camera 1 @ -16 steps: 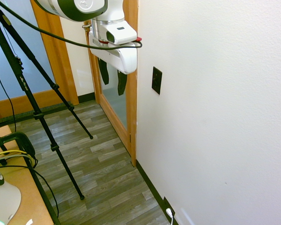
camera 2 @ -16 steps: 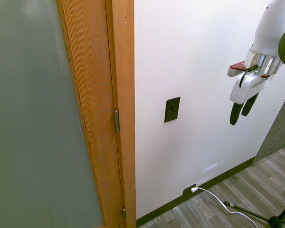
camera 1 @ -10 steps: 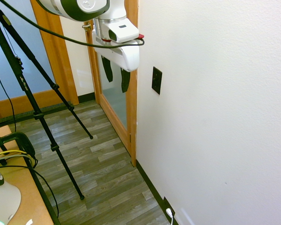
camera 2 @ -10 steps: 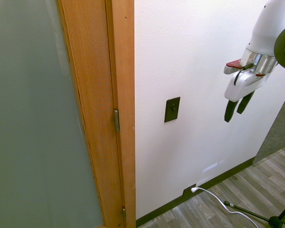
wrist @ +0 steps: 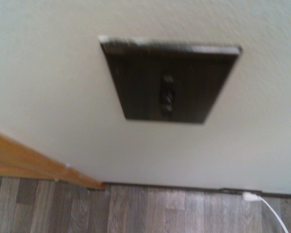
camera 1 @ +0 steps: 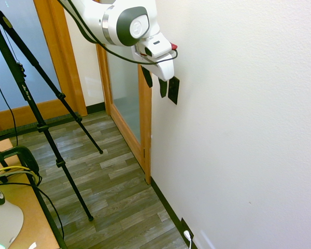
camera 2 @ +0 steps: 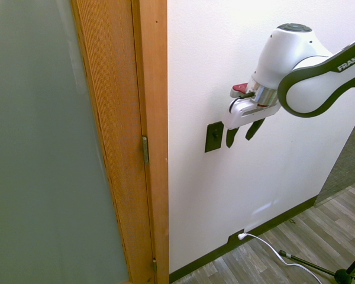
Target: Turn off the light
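- Gripper, fingers spread and nothing between them, hangs right of center in the second exterior view, close beside the dark switch plate that controls the room light.
- The plate, fixed to the pale wall, sits just left of the fingers in that view, slightly right of the frame's middle; the orange door frame stands farther left.
- From the opposite side, in the first exterior view, the order flips: the plate appears immediately right of the fingers, in the upper middle of the frame.
- The plate's long axis runs upright along the wall, and the two fingers point mostly downward, roughly in line with it. The small toggle at its center shows, blurred, in the wrist view.
- The lone arm reaches in from the upper right of the second exterior view; whether a fingertip touches the wall cannot be told.
- The coming move likely calls for a short shift toward picture left in that view, bringing a fingertip onto the toggle before a push along the plate's length.
- A fingertip passing too far out from the wall could miss the toggle; one too close could scrape the plate.
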`<state>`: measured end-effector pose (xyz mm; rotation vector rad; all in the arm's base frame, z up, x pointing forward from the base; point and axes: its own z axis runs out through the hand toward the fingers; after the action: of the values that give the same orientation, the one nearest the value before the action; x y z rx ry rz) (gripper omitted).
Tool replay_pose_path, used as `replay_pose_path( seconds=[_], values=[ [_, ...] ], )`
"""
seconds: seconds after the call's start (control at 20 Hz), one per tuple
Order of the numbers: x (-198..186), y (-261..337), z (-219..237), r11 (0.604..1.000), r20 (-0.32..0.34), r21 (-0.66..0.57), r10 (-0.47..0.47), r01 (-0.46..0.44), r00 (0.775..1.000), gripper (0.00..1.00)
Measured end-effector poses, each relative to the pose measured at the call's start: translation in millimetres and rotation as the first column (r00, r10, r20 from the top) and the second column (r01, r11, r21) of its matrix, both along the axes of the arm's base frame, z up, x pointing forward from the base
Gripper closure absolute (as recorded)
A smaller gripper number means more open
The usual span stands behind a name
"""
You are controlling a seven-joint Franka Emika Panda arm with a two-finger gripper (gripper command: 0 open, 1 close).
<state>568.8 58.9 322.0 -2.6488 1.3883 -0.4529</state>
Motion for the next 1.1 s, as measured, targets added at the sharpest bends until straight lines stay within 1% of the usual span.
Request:
replay_pose_path(
  seconds=[0.05,0.1,0.2,0.55,0.9,1.1],
  values=[
    [6,1,-2,1.0,0.022,0.002,-0.006,0.006,1.0,0.0],
    [11,2,-4,1.0,0.039,0.001,-0.014,0.014,0.999,1.0],
    [17,3,-4,1.0,0.057,-0.002,-0.023,0.023,0.998,1.0],
    [26,10,-2,0.999,0.08,-0.021,-0.032,0.034,0.996,1.0],
    [31,17,-19,0.998,0.127,-0.042,-0.035,0.04,0.991,1.0],
    [36,17,-20,0.997,0.162,-0.056,-0.046,0.056,0.986,1.0]
  ],
)
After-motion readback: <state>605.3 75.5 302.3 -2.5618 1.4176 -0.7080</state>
